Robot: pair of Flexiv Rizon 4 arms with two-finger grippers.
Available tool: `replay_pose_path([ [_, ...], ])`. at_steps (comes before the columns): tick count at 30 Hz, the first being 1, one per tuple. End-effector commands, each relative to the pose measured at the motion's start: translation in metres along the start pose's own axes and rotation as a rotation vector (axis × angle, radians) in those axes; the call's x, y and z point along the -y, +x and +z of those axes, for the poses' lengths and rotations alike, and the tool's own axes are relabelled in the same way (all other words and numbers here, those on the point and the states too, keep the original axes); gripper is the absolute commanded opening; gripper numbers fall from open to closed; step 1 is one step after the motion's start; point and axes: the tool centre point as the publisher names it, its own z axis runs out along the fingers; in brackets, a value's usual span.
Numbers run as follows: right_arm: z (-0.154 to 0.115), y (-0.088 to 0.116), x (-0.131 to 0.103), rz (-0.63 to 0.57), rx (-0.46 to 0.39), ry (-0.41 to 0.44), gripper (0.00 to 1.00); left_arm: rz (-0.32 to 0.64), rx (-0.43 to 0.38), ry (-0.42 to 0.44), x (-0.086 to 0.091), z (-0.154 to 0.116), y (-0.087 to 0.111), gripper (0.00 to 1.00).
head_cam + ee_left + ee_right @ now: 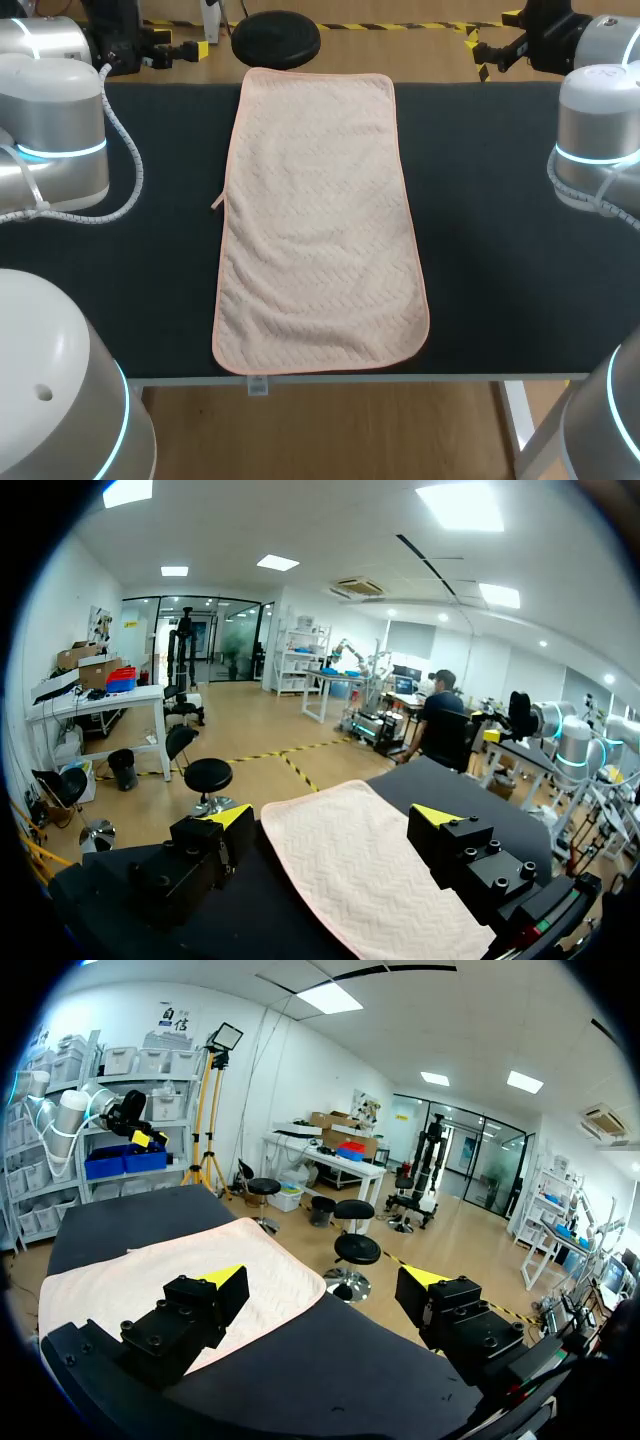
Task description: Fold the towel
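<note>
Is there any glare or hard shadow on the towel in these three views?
Head view: the pale pink rectangular cloth towel is evenly lit, with only faint shading in its wrinkles; the dark table cover shows no glare. Left wrist view: no hard shadow on the towel. Right wrist view: the same, evenly bright.
</note>
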Motion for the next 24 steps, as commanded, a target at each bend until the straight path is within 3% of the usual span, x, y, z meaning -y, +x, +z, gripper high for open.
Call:
replay_pose_path([
  [1,0.0,-0.001,0.0,0.0,-0.001,0.001,1.0,-0.001,0.0,0.001,0.0,0.0,0.0,1.0],
  [14,0.0,-0.001,0.0,0.0,-0.001,0.001,1.0,-0.001,0.0,0.001,0.0,0.0,0.0,1.0],
  [18,0.006,0.004,-0.001,-0.21,-0.099,0.124,1.0,0.139,-0.021,-0.115,-0.001,0.004,0.004,1.0],
  [24,0.005,0.014,-0.001,-0.429,-0.234,0.284,1.0,0.367,-0.087,-0.343,-0.008,0.008,0.02,1.0],
])
